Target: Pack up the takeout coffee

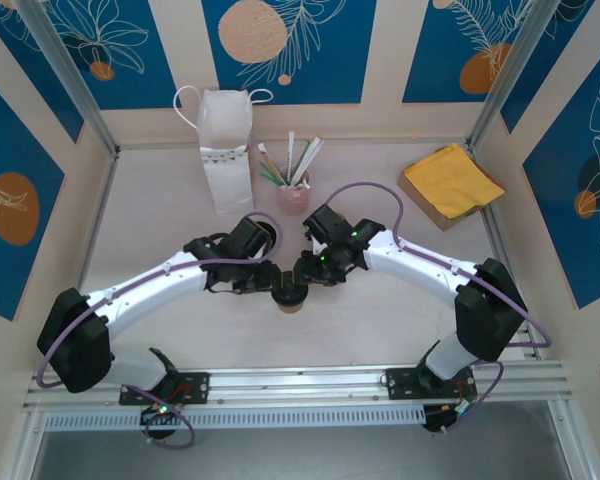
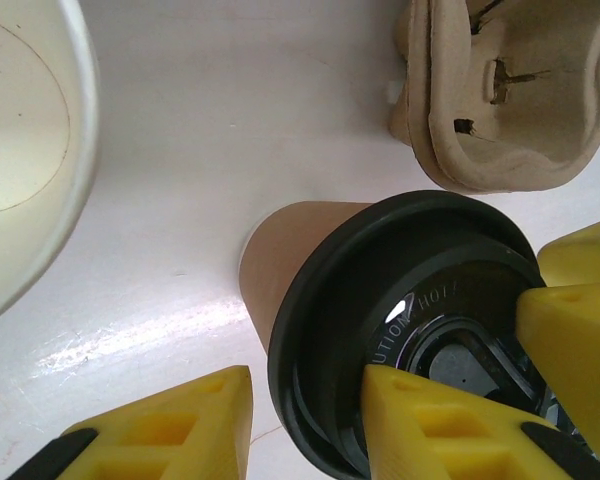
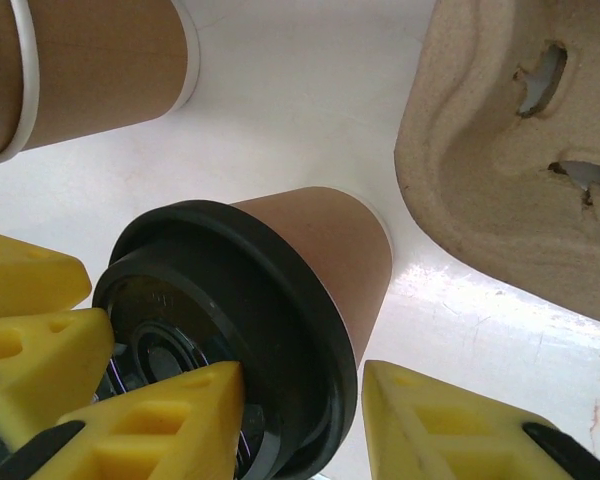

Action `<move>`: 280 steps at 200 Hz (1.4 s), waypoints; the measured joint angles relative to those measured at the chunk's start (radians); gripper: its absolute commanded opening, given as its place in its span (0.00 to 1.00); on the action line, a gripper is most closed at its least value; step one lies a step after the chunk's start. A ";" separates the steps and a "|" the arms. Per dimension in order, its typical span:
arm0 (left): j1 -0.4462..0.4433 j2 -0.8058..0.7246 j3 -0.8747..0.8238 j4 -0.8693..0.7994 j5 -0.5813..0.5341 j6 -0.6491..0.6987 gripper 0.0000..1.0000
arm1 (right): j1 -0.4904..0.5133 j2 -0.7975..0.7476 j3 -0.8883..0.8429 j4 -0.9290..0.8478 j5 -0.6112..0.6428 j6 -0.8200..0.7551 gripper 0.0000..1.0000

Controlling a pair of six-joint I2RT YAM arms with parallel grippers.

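Observation:
The takeout coffee [image 1: 290,298], a brown paper cup with a black lid, stands on the white table between both arms. My left gripper [image 1: 271,284] meets it from the left and my right gripper [image 1: 308,272] from the right. In the left wrist view the left gripper [image 2: 308,372] straddles the lid's rim [image 2: 290,370]: one finger rests on the lid's top, the other stands just outside with a small gap. In the right wrist view the right gripper [image 3: 300,368] straddles the rim of the coffee [image 3: 320,250] the same way, its outer finger [image 3: 440,425] a sliver off the rim.
A pulp cup carrier [image 2: 500,100] [image 3: 520,150] lies just beyond the coffee. An open cup with a pale inside [image 2: 20,150] and stacked brown cups [image 3: 80,70] stand close by. At the back are a white paper bag [image 1: 225,150], a pink cup of stirrers [image 1: 293,188] and yellow napkins [image 1: 450,180].

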 measured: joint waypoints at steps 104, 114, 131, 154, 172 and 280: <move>-0.006 0.001 -0.008 0.012 -0.013 0.008 0.32 | -0.002 -0.011 -0.050 0.067 -0.014 0.022 0.32; -0.007 0.001 -0.009 0.013 -0.015 0.010 0.32 | -0.002 -0.014 -0.053 0.070 -0.014 0.026 0.32; -0.008 0.001 -0.008 0.013 -0.018 0.017 0.32 | -0.002 -0.015 -0.053 0.071 -0.014 0.028 0.34; -0.009 0.002 -0.008 0.013 -0.018 0.027 0.32 | 0.001 -0.015 -0.034 0.042 -0.001 0.026 0.39; -0.009 0.004 -0.007 0.013 -0.018 0.032 0.32 | 0.005 -0.015 -0.009 -0.008 0.015 0.019 0.42; -0.013 0.015 0.001 0.013 -0.019 0.033 0.32 | 0.028 -0.015 0.031 -0.082 -0.003 0.009 0.43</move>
